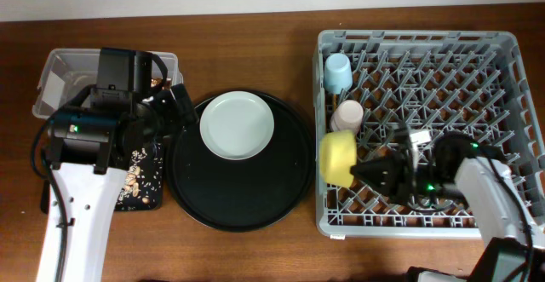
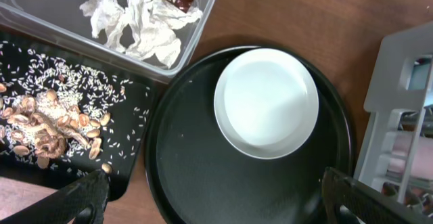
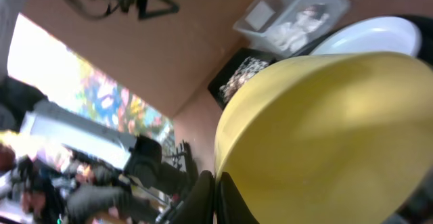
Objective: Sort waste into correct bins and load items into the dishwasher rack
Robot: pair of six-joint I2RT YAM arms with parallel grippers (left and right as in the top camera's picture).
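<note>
A: So, closest in: the right end effector (image 1: 375, 173) is clenched on the rim of the yellow bowl (image 1: 337, 158), which stands on edge inside the dishwasher rack (image 1: 417, 37), against its left wall. What worries you?

B: The grip. It pinches only a thin rim, with the bowl's weight hanging to one side. I judge it could twist loose, or roll once let go. I cannot tell whether any pegs brace it.

A: And beside it?

B: The pink cup (image 1: 347, 113) sits just beyond the bowl along that same wall, and the light-blue cup (image 1: 337, 71) is nearer the rack's far corner. A swing of the bowl could topple the pink one.

A: Outside the rack?

B: The plate (image 1: 237, 125) lies flat on the round black tray (image 1: 255, 205), just left of the rack on the desk (image 1: 255, 9). The left end effector (image 2: 223, 200) hovers to the left of it, jaws spread wide, holding nothing. A flat plate may skid rather than lift.

A: Farthest out?

B: The clear tub (image 1: 51, 69) holds the crumpled napkin (image 2: 145, 21), and the shallow black tray (image 1: 140, 188) holds the food scraps (image 2: 47, 126). Both are well left of the rack. If the left arm brings the plate to the rack's left wall while the right works there, they could collide.
</note>
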